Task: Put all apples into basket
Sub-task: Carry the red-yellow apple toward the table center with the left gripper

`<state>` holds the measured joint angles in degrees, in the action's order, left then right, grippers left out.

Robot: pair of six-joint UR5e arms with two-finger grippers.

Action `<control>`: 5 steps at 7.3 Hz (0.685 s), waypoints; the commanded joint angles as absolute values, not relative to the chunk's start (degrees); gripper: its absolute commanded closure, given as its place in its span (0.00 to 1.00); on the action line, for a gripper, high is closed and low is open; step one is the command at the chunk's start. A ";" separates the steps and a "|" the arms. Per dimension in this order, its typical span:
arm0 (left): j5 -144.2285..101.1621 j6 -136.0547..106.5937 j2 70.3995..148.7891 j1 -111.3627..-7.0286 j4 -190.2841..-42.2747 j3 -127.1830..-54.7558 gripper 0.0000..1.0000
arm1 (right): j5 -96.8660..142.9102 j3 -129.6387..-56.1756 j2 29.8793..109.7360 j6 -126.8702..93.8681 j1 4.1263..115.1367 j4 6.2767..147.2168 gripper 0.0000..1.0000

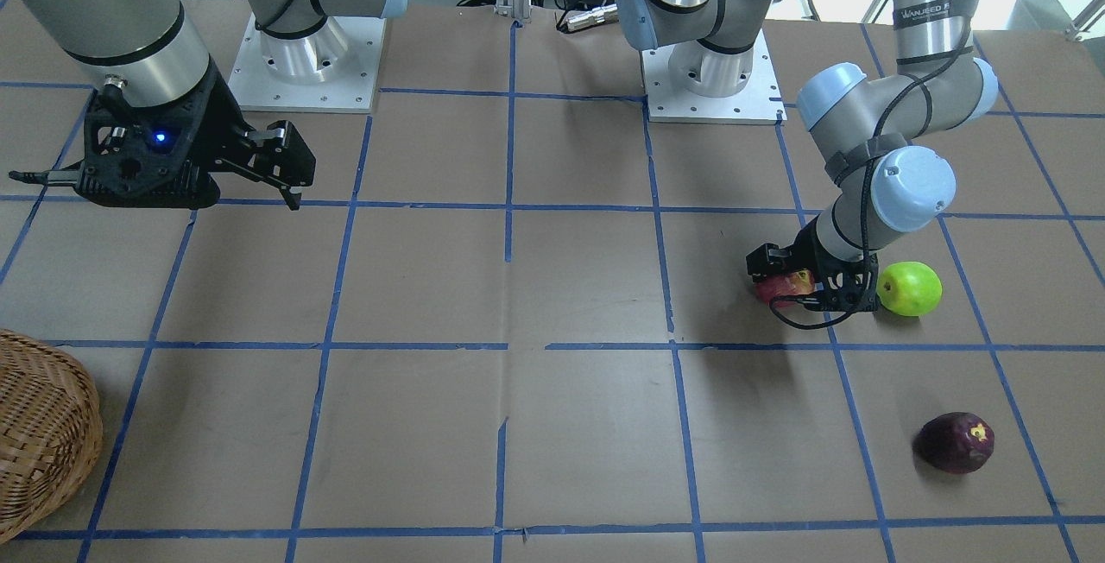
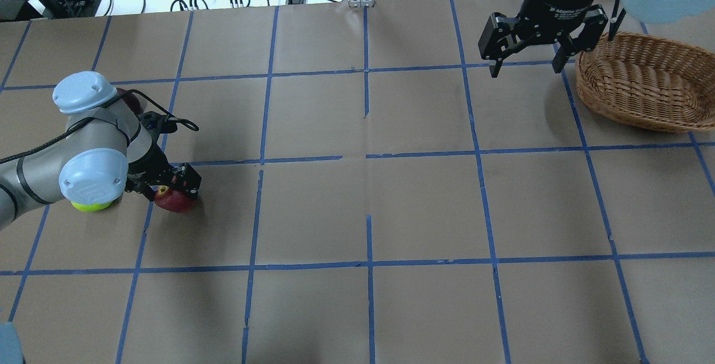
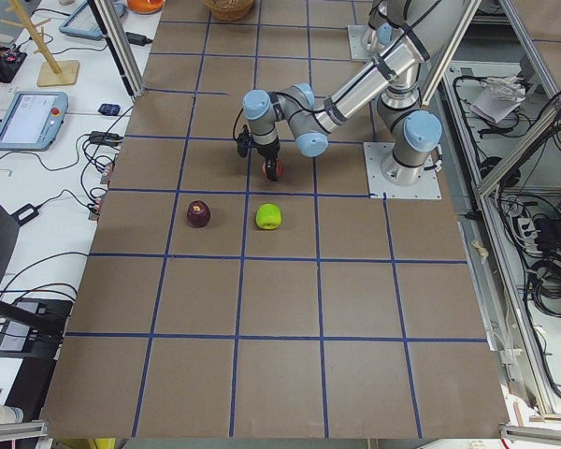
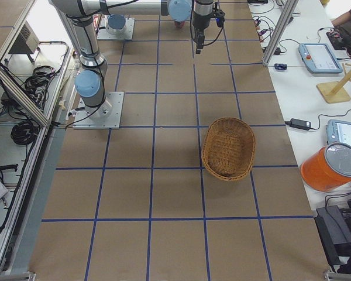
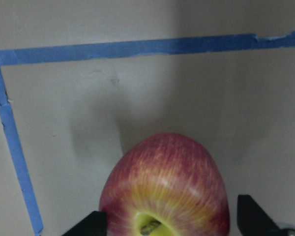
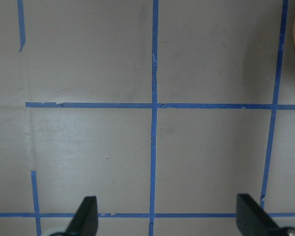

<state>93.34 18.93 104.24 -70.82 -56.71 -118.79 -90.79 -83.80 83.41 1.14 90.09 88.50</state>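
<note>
- Brown bench [image 2: 313, 213], blue tape [image 2: 424, 155] grid.
- Left pincer [image 2: 170, 188] straddles the resting red apple [image 5: 164, 187], jaws open; right pincer [image 2: 525, 71] gapes empty near the basket [image 2: 637, 82].
- Front view shows green apple [image 1: 909, 288], purple apple [image 1: 956, 442]; overhead, the arm mostly covers them.

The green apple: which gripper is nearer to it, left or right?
Left. The left gripper sits right beside the green apple, around the red apple. The right gripper hangs far across the table, next to the basket.

Rough wicker is woven into the round light-brown basket [image 2: 625, 111]; beneath it, the table [image 2: 424, 207] is covered with matt brown paper.
</note>
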 commanded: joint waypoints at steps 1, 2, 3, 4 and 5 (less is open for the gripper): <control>92.90 19.07 104.33 -70.49 -56.60 -118.74 0.26 | -90.79 -83.85 83.41 1.14 90.09 88.51 0.00; 92.73 18.81 104.33 -70.58 -56.51 -118.31 0.62 | -90.79 -83.85 83.41 1.14 90.09 88.51 0.00; 92.03 17.94 103.46 -71.36 -56.77 -118.13 0.84 | -90.79 -83.85 83.41 1.14 90.09 88.51 0.00; 88.54 16.02 102.06 -71.89 -58.34 -116.47 0.85 | -90.79 -83.76 83.41 1.14 90.09 88.51 0.00; 87.20 10.60 101.69 -73.98 -61.32 -114.02 0.85 | -90.79 -83.85 83.41 1.14 90.09 88.51 0.00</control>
<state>89.45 15.35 102.54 -72.16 -58.57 -116.43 -90.79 -83.82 83.41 1.14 90.09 88.51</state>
